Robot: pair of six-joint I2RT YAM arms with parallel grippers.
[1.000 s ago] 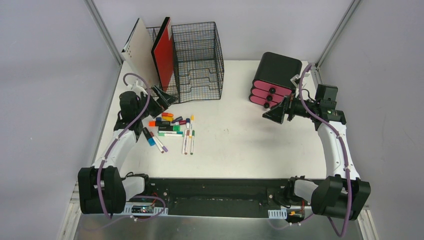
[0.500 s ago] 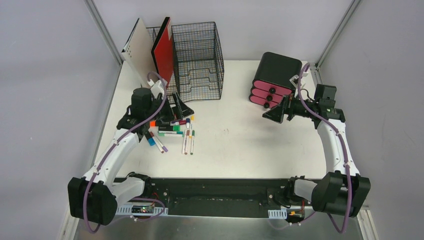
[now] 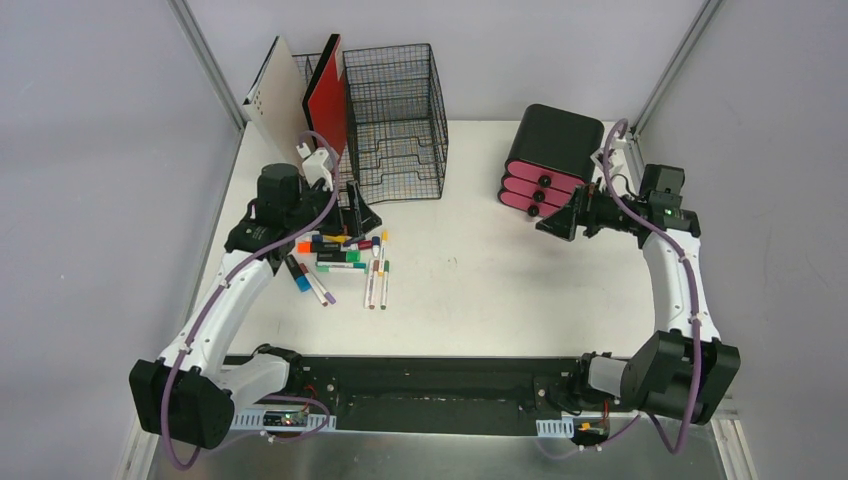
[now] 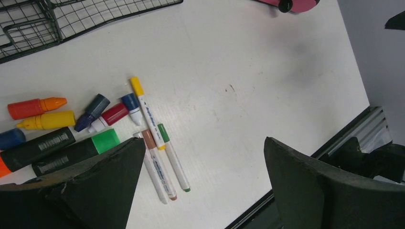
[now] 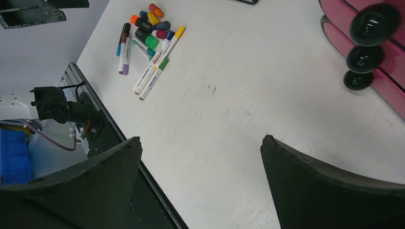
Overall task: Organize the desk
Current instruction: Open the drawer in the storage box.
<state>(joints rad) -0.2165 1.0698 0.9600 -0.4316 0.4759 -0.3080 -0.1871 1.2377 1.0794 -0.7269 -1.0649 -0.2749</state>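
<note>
The desk [image 3: 480, 290] is a white tabletop with a heap of coloured markers [image 3: 345, 255] at its left. My left gripper [image 3: 362, 215] hangs open high above the heap's far edge, with nothing between its fingers. In the left wrist view the left gripper [image 4: 204, 140] frames bare desk [image 4: 267, 71], and the white pens with yellow, brown and green caps [image 4: 162, 148] lie by its left finger. My right gripper [image 3: 560, 222] stands open and empty in front of the pink drawers [image 3: 530, 190]. The right wrist view shows the right gripper [image 5: 200, 138] over bare desk [image 5: 239, 95].
A black wire-mesh organizer [image 3: 395, 120] stands at the back left, with a red folder [image 3: 326, 100] and a beige board [image 3: 282, 100] standing in its left part. A black box [image 3: 555, 140] holds the three pink drawers at the back right. A black strip [image 3: 420, 385] runs along the front edge.
My left arm has moved slightly right and up, turning its gripper. My right gripper has drawn slightly back toward the right. Both stay open.
</note>
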